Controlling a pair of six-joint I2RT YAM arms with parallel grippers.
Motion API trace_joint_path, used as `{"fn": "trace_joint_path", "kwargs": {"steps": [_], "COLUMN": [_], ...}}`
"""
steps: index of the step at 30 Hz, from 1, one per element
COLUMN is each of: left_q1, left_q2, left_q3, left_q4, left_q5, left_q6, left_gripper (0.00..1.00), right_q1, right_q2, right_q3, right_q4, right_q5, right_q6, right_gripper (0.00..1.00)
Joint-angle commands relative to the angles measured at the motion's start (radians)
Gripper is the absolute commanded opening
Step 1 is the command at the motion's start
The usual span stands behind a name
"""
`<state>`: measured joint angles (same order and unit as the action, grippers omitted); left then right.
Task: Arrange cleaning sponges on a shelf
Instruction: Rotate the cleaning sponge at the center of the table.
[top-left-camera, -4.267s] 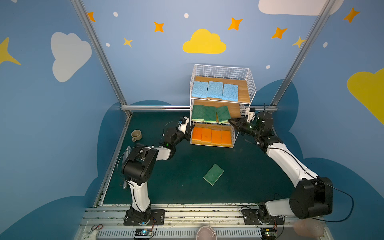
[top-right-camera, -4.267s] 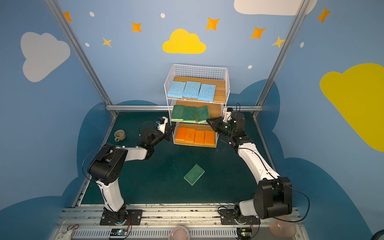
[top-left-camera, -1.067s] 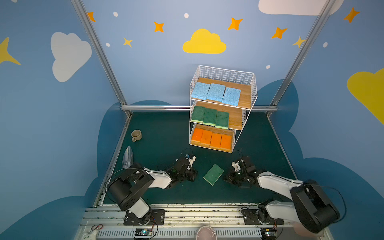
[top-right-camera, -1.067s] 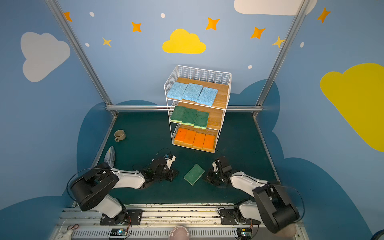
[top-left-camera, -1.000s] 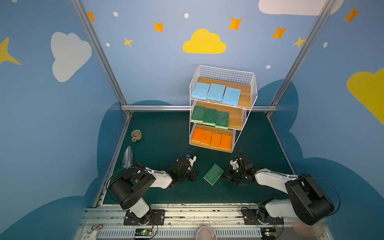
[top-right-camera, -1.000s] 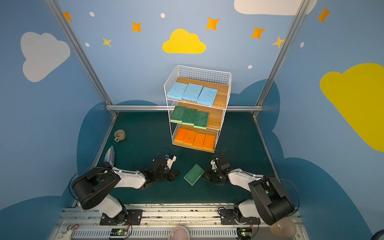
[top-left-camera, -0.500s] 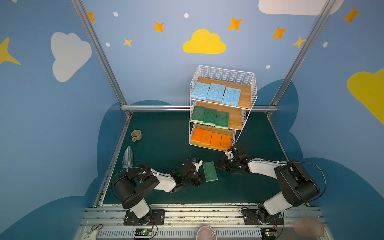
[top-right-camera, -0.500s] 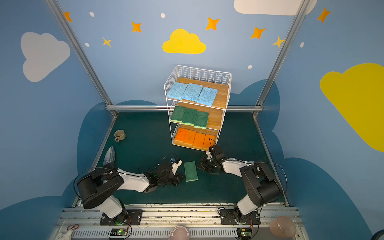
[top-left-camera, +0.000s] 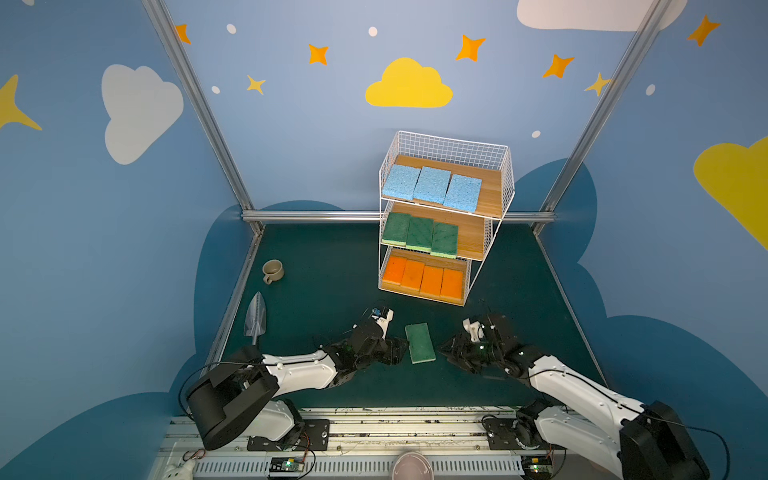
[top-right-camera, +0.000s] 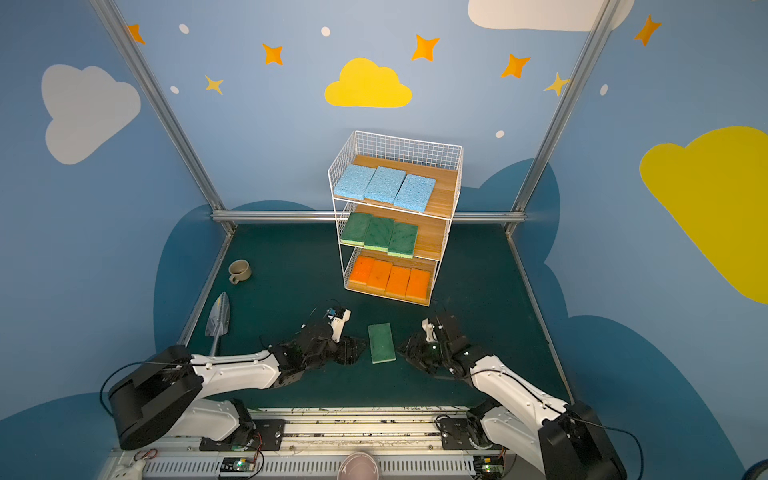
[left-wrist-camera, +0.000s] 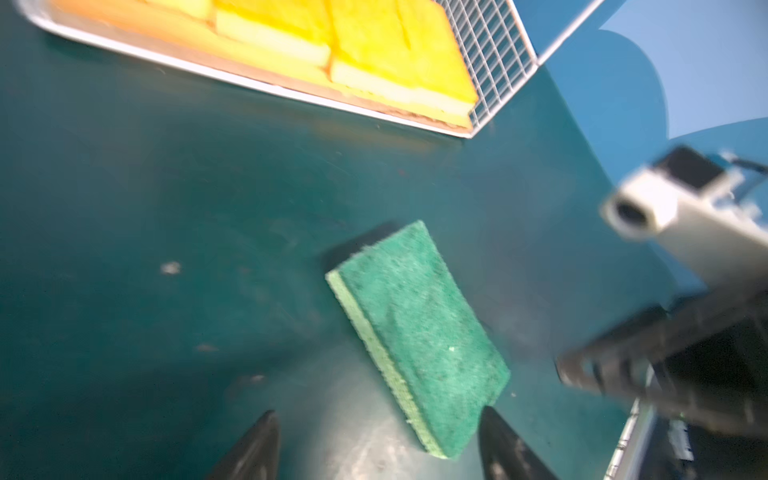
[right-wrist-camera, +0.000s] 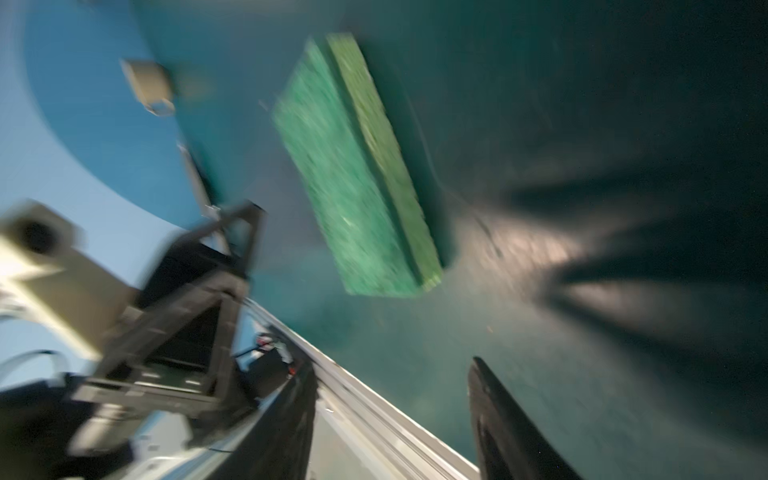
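A dark green scouring sponge (top-left-camera: 419, 343) with a pale green underside lies flat on the dark green bench (top-left-camera: 324, 266), in front of a white wire-grid shelf (top-left-camera: 496, 178) with three stepped wooden boards. The left gripper (top-left-camera: 397, 353) sits low just beside one long edge of it, and the right gripper (top-left-camera: 446, 347) sits near the opposite edge.

On the shelf, three light blue sponges (top-left-camera: 432, 188) lie on the top board, three green sponges (top-left-camera: 419, 235) lie on the middle board, and four orange sponges (top-left-camera: 424, 279) are on the bottom. A beige mug (top-left-camera: 273, 271) and a metal trowel (top-left-camera: 256, 320) rest well apart from them by the left wall.

The left wrist view, somewhat blurred, shows the left gripper (left-wrist-camera: 380, 440) spread wide, with one fingertip at the sponge's near corner and nothing clamped. It also shows the orange sponges' yellow undersides. The right wrist view is badly smeared. In it the right gripper (right-wrist-camera: 386, 415) stands apart and holds nothing, with the sponge ahead of it.
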<state>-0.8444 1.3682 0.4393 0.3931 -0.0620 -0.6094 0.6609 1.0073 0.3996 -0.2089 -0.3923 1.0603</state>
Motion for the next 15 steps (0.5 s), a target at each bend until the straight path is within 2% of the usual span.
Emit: {"fn": "trace_joint_path", "kwargs": {"steps": [1,5,10,15], "left_q1": [0.023,0.063,0.090,0.093], "left_q2": [-0.044,-0.118,-0.220,-0.279], "left_q3": [-0.010,-0.043,-0.076,-0.086], "left_q4": [-0.066,-0.092,-0.147,-0.197], "left_q5": [-0.030,-0.006,-0.003,0.020], "left_q6": [0.000,-0.025,-0.031,-0.027], "left_gripper": [0.82,0.84,0.85,0.84], "right_q1": [0.073,0.065,0.009,-0.067], "right_q2": [0.001,0.069,0.110,0.158], "right_q3": [0.088,0.129,0.119,0.094], "right_q4": [-0.131,-0.190,-0.144,-0.018], "right_q5": [0.176,0.183,0.158,0.030], "right_q6": [-0.097,-0.154,-0.168,-0.175], "right_gripper": [0.56,0.51,0.48,0.43]}}
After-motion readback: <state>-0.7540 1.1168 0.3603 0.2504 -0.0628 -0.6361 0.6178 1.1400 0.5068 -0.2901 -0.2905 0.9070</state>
